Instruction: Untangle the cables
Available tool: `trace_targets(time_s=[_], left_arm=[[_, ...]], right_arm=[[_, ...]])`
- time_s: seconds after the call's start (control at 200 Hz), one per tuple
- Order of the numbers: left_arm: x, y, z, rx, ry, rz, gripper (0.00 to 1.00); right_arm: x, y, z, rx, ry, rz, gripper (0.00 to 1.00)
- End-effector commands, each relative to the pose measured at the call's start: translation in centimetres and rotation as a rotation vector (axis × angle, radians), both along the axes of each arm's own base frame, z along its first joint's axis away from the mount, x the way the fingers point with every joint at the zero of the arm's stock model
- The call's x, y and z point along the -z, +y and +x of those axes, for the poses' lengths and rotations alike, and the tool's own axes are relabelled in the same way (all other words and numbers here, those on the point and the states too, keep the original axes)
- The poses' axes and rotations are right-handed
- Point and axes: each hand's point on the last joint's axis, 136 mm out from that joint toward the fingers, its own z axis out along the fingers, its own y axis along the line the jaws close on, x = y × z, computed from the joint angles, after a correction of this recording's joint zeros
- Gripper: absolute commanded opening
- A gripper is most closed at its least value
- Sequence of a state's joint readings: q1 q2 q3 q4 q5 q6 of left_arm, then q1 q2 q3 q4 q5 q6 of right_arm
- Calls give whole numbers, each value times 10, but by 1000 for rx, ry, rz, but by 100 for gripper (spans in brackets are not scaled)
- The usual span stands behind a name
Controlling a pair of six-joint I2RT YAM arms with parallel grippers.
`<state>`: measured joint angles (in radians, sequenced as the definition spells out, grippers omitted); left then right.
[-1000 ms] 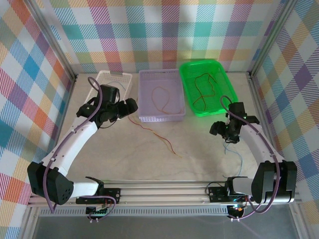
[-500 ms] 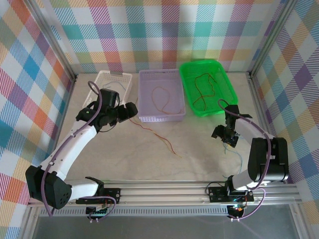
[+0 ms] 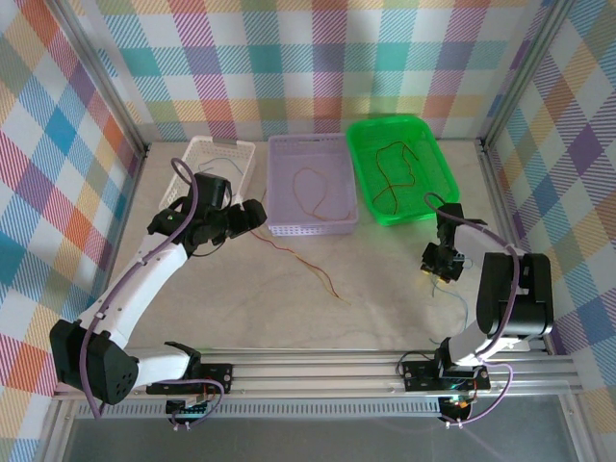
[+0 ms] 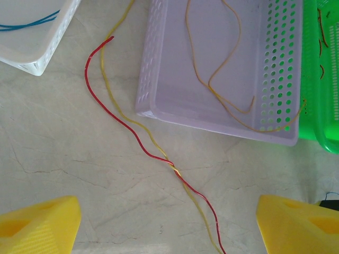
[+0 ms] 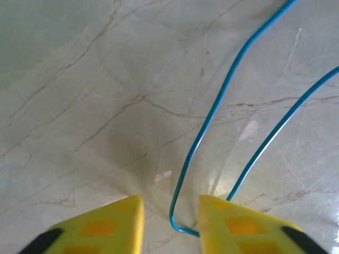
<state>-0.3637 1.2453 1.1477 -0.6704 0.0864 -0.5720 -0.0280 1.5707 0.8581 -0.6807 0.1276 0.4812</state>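
Table [image 3: 385, 298], far side: white tray [image 3: 207, 154], lilac tray [image 3: 332, 159] holding orange cable [image 3: 297, 185], green tray [image 3: 435, 162] holding red cable [image 3: 389, 183]; loose red-orange cable [image 3: 313, 269], possibly two strands, on bare top.

The left arm [image 3: 144, 274] reached from its base in the lower left of the top view up toward the middle, with a soft bend along its white link. The left gripper [image 3: 252, 213] pointed to the right. In the left wrist view its two yellow fingers [image 4: 37, 225] stood wide apart, one in each lower corner. The right arm [image 3: 505, 289] was folded tightly at the right side of the top view. The right gripper [image 3: 438, 267] pointed downward. Its yellow fingers [image 5: 106, 225] were near each other, with only a narrow gap between them.
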Motion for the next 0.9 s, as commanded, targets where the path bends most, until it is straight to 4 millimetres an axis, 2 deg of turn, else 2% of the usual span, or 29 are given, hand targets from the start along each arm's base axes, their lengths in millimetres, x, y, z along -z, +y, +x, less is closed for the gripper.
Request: trace_targets(time_s=[0.0, 0.14, 0.245, 0.385, 0.485, 0.58, 0.715, 0.79, 0.895], left_arm=[[-1, -4, -2, 17, -16, -8, 86], [-2, -4, -2, 20, -16, -10, 86], [-1, -4, -2, 21, -14, -8, 86], [-1, -5, -2, 23, -11, -10, 86], [-2, -5, -3, 24, -13, -12, 86], [-3, -6, -2, 26, -18, -15, 86], [-3, -6, -2, 24, -18, -21, 86], [-3, -7, -2, 26, -18, -23, 86], [-3, -6, -2, 24, -18, -23, 86]], right_arm=[[-2, -6, 6, 8, -6, -21, 23], [-2, -5, 7, 0, -1, -19, 6], [-3, -6, 6, -3, -3, -23, 0], [-7, -6, 6, -2, -12, -24, 0], [-19, -7, 5, 4, -54, -28, 0], [-40, -5, 9, 12, -124, -20, 0], [-79, 11, 18, -7, -242, 65, 0], [-107, 29, 27, -44, -331, 154, 0], [-157, 64, 40, -126, -501, 338, 0]])
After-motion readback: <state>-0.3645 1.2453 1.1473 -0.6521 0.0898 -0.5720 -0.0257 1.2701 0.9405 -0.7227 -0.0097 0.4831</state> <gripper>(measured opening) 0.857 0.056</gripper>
